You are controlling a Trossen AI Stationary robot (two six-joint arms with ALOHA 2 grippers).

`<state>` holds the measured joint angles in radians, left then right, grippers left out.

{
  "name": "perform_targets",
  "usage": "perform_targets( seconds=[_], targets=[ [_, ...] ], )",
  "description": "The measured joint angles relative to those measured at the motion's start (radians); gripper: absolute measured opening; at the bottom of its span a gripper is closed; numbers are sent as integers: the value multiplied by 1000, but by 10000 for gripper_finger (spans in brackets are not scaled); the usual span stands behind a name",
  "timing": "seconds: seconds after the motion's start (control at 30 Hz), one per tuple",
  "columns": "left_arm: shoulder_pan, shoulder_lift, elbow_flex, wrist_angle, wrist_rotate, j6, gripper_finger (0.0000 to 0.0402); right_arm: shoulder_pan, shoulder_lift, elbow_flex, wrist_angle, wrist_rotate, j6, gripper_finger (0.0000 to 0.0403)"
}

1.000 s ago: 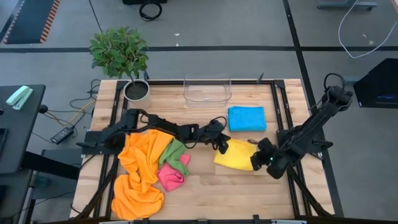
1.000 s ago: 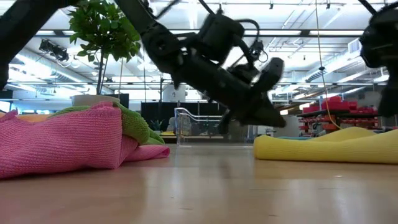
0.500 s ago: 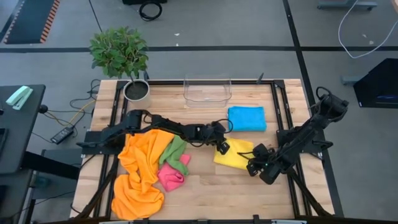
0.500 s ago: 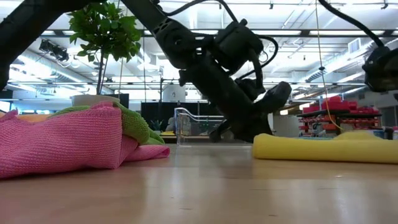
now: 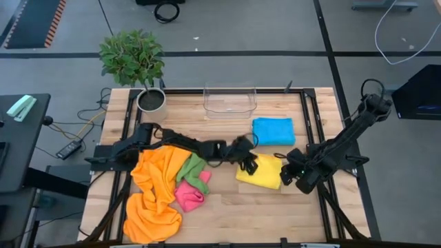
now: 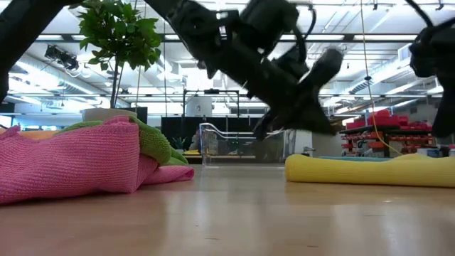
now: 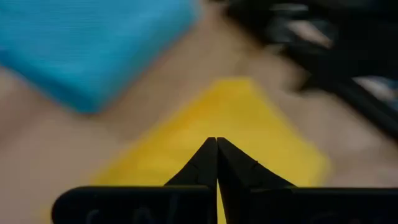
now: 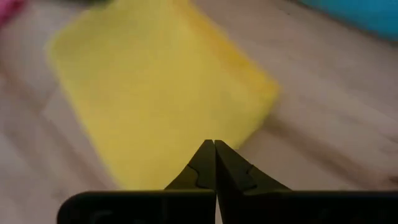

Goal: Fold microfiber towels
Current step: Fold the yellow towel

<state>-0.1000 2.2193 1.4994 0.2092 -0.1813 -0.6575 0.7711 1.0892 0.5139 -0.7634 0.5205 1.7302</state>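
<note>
The yellow towel (image 5: 260,172) lay folded flat on the wooden table (image 5: 275,207), just in front of the folded blue towel (image 5: 273,131) and between the two arms. The left claw (image 5: 249,165) hung over the yellow towel's left edge with its fingers (image 7: 208,163) pressed together and nothing between them. The right claw (image 5: 288,169) sat at the towel's right edge, likewise closed and empty, its fingers (image 8: 214,165) meeting in a point above the yellow cloth. Over to the left was a heap of unfolded cloths: a big orange towel (image 5: 155,189) spilling toward the front, a green towel (image 5: 193,167) crumpled against it, and a pink towel (image 5: 189,195) bunched beside that. At the back stood a clear plastic bin (image 5: 229,100), with a potted plant (image 5: 134,62) at the table's back left corner.
</note>
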Motion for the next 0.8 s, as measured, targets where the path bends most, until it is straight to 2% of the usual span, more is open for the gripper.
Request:
perform_targets(
  seconds=[0.13, 0.23, 0.3, 0.43, 0.63, 0.8],
  targets=[
    [-79, 6, 3, 11, 8, 0, 5, -50, -5, -44, 55, -28, -57, 1],
    [-124, 30, -1, -28, -9, -4, 9, -96, 3, -105, 178, -41, -92, 1],
    [-135, 38, -1, -36, -37, -20, 11, -126, 2, -143, 234, -46, -104, 1],
    [-139, 38, 0, -111, -55, -53, 5, -181, 2, -180, 231, -47, -94, 1],
    [-127, 39, 0, -149, -51, -115, 12, -238, -10, -147, 229, -46, -177, 1],
    [-103, -25, 0, -93, 11, -67, 5, -259, -58, -35, 105, -47, -237, 5]
  ],
)
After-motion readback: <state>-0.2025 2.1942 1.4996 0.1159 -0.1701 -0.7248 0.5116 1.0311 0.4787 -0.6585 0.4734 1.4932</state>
